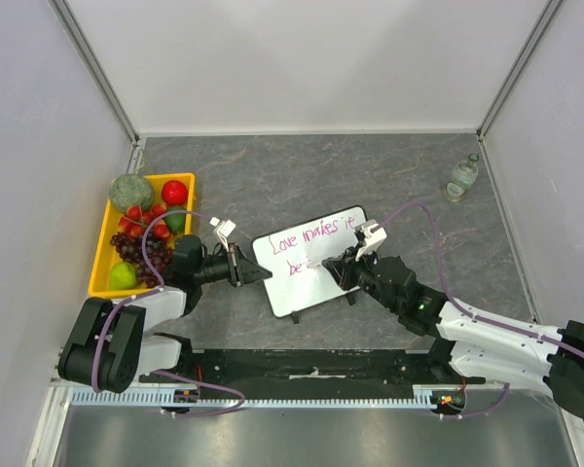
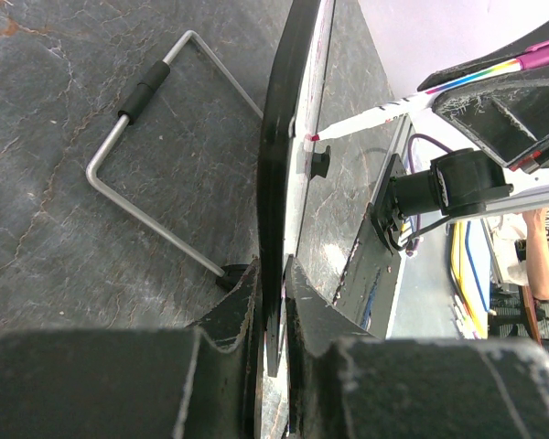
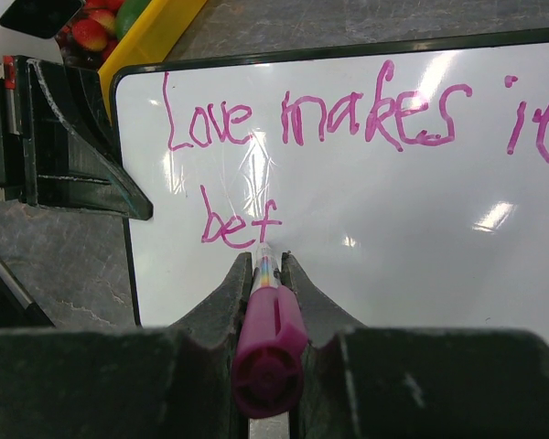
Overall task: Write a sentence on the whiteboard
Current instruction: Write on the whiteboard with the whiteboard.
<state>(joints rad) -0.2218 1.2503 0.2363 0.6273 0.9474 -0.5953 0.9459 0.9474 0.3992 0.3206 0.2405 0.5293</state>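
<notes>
The whiteboard (image 1: 316,258) stands tilted on the table's middle, black-framed. The sentence (image 3: 311,119) reads "Love makes it" with "bef" (image 3: 241,224) below, in pink. My left gripper (image 1: 251,269) is shut on the whiteboard's left edge (image 2: 276,183), seen edge-on in the left wrist view. My right gripper (image 3: 266,261) is shut on a pink marker (image 3: 267,338) with its tip on the board at the bottom end of the last letter of "bef". The marker tip also shows in the left wrist view (image 2: 348,126). The right gripper also shows in the top view (image 1: 343,265).
A yellow tray (image 1: 105,243) with fruit sits at the left. A small clear bottle (image 1: 462,177) stands at the far right. The board's wire stand (image 2: 156,155) rests on the dark table behind the board. Walls enclose the table.
</notes>
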